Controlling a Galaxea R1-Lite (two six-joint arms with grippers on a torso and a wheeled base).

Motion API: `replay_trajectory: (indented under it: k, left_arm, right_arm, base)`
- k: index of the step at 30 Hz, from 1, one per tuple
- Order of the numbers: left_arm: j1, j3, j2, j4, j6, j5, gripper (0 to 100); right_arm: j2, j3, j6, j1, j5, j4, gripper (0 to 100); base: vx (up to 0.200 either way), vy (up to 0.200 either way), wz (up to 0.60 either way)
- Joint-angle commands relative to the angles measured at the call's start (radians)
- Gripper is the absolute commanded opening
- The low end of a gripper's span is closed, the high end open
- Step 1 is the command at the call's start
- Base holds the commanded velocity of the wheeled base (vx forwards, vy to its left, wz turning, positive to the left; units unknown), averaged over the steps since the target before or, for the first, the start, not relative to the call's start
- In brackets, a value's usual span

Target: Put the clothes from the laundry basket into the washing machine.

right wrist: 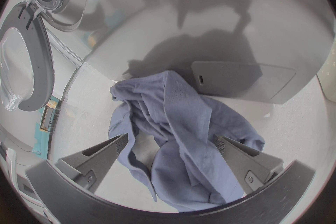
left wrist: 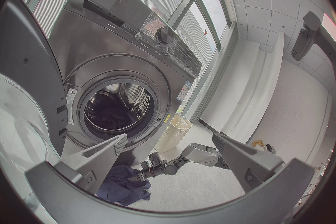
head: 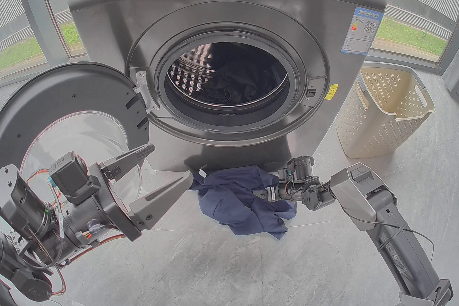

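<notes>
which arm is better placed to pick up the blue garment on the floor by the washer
Right. The right gripper is open at the blue garment, a finger on each side; the left gripper, also open, is farther back by the door.

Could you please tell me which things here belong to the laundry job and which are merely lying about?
Part of the job: washing machine, its open door, dark clothes in the drum, blue garment on the floor, laundry basket, right gripper over the garment.
Just there: label sticker on the machine, windows, small clutter by the far wall.
</notes>
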Motion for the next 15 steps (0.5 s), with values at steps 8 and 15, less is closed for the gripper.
replay_trajectory:
  k: [8, 15]
  left_arm:
    - [0.002, -0.004, -0.002, 0.000, -0.014, 0.000, 100]
    - [0.002, -0.010, 0.001, 0.000, -0.016, 0.000, 100]
  right_arm:
    - [0.008, -0.003, 0.000, 0.006, 0.035, 0.041, 100]
    - [0.010, -0.003, 0.000, 0.006, 0.052, 0.052, 0]
  base:
    - [0.000, 0.000, 0.00]
    - [0.000, 0.000, 0.00]
